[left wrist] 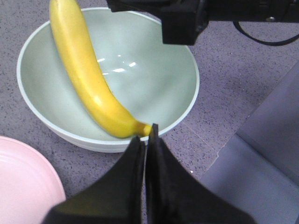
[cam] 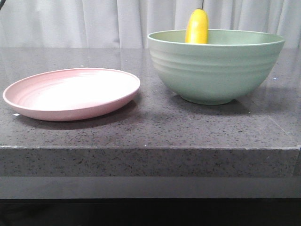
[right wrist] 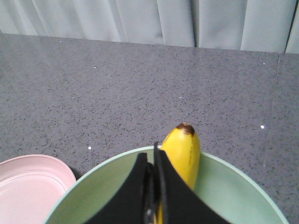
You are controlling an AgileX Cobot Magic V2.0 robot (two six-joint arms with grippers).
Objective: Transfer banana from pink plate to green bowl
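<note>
**Banana Already Rests in the Bowl; Only the Retreat Remains**

The banana [cam: 197, 27] now lies inside the green bowl [cam: 216, 70], leaning against the inner wall with its dark tip standing above the far rim. The pink plate [cam: 70, 93] sits beside the bowl on the dark speckled table [cam: 150, 132] and carries nothing. So I judge the transfer itself as done, and the step in hand is to leave the fruit in peace.

To do this well, the arms should rise straight up and away from the bowl, not sideways. The banana is long and only propped against the wall, so a small push on its lower end could roll it or tip it over the rim. A slow lift, with nothing dragging along the peel, is the safe way.

The left gripper [left wrist: 145, 140] hangs well off to the left of the bowl with its two black fingers pressed together, almost no gap between them. Their tips are well away from the banana; they only stand in front of its end in the wrist view. The right gripper [right wrist: 154, 161] is over the bowl, fingers also closed together, holding nothing that I can see, with the banana close behind them.
</note>
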